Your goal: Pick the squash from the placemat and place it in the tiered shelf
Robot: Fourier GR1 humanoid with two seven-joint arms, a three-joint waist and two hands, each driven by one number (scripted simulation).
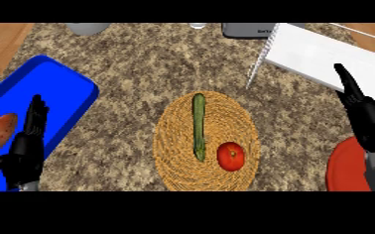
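The right hand (pixel 357 110) is seen at the right edge of the counter (pixel 132 59). Its fingers are straight and pointed toward the far edge, and nothing is held in it. The squash (pixel 198 126), long and dark green, is laid lengthwise near the middle of the placemat (pixel 176 144), untouched by either hand. A red tomato (pixel 230 156) is set just beside its near end, on the right. The placemat, round and woven, is placed at the middle of the counter's near edge. The white shelf (pixel 315 54) is found at the far right corner, well apart from the placemat, and the right hand's fingertips overlap its near edge. A red plate (pixel 344 171) is partly covered by that arm at the near right corner. A blue tray (pixel 51 89) is set along the left edge, with an orange-brown vegetable (pixel 6 129) on it. The left hand (pixel 26 139) is rested over the tray's near end, fingers straight and empty.
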